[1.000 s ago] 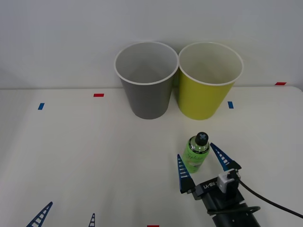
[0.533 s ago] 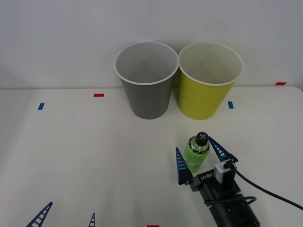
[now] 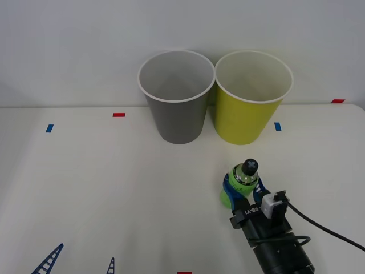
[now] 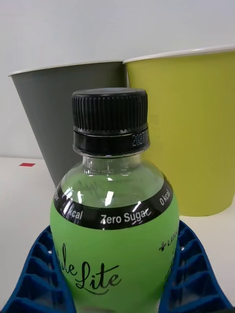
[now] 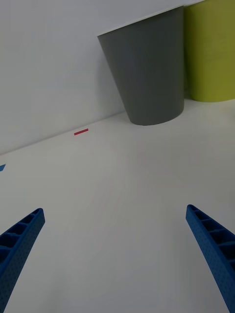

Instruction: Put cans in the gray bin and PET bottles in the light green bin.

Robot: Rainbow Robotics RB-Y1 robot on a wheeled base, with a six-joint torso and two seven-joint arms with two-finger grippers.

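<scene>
Your right claw [image 3: 244, 191] is clamped on the bottle [image 3: 239, 187], blue fingers [image 3: 230, 188] pressed to both sides of its green body, in front of the green bin [image 3: 251, 108] and a bit toward you on the white surface [image 3: 114, 188]. From the front cam you get the layout: gray bin [image 3: 177, 105] on the left, green bin on the right, rims nearly touching at the back of the surface, bottle well apart from both and leaning slightly. You can't tell from there whether its base is touching the surface. The right wrist cam gives what the front can't: bottle [image 4: 113, 215] close up, black ribbed cap [image 4: 110, 115], dark band reading "Zero Sugar", script label lower down, w/ a ribbed finger [image 4: 39, 274] hugging each side of the body. Behind it you see the gray bin [image 4: 58, 117] and green bin [image 4: 191, 127] side on, walls only. Your left claw [image 3: 80, 262] sits low at the near left edge, spread wide, holding nothing. Its wrist cam shows one finger [image 5: 19, 244] at each corner, bare surface between, plus the gray bin [image 5: 147, 73] w/ a red tape mark [image 5: 81, 131] near it and a slice of the green bin [image 5: 210, 54].
</scene>
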